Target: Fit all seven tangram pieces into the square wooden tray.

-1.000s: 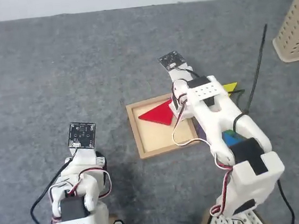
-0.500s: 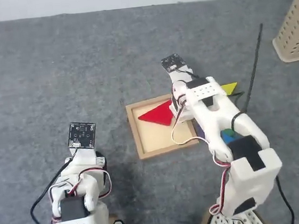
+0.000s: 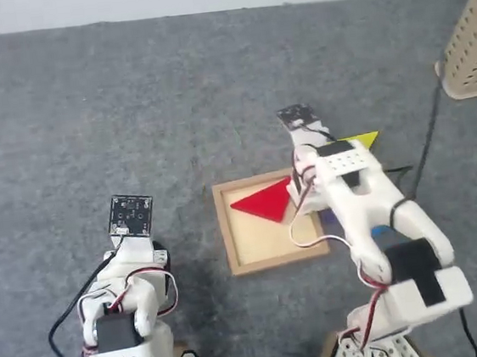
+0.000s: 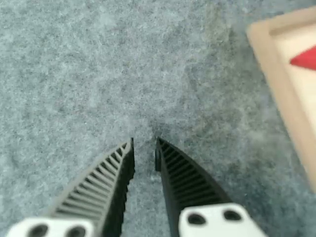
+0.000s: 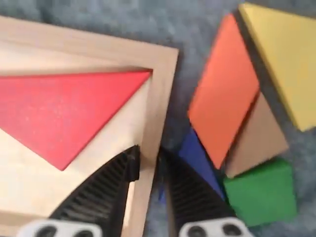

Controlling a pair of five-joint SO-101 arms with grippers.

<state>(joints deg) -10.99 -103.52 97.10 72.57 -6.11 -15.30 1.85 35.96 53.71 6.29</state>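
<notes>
Right gripper (image 5: 149, 155) was narrow, one finger inside and one outside the tray (image 5: 163, 89) wall. It looked pinched on the rim, at the tray's 3 o'clock side in the high view. Left gripper (image 4: 144, 143) was nearly closed on nothing, low over carpet (image 3: 127, 96), at 8 o'clock of the tray and well apart.

Red triangle (image 3: 262, 203) lay flat in the tray, in its 12–1 o'clock part, long edge along the top wall. The other pieces sat bunched on the carpet just beside the tray at 3 o'clock: yellow (image 5: 281, 54), orange (image 5: 224, 94), tan (image 5: 256, 138), blue (image 5: 197, 158), green (image 5: 261, 192). I counted five and can't tell whether more lay under the arm.

Step, as judged: early, one piece in, and the right arm seemed to be handling the tray rather than a piece. The next move would call for letting go of the rim, lifting, and going to the pile at 3 o'clock.

Edges: orange looked to overlap blue and tan, so it seemed the easiest grab. The pieces touched, so there was little finger room between them. Yellow's outer edge was free. Tray floor was bare from 4 to 9 o'clock. There was room to slide over carpet at 9 and 12 o'clock of the tray. Basket (image 3: 468, 43) stood at 2 o'clock, well apart.
</notes>
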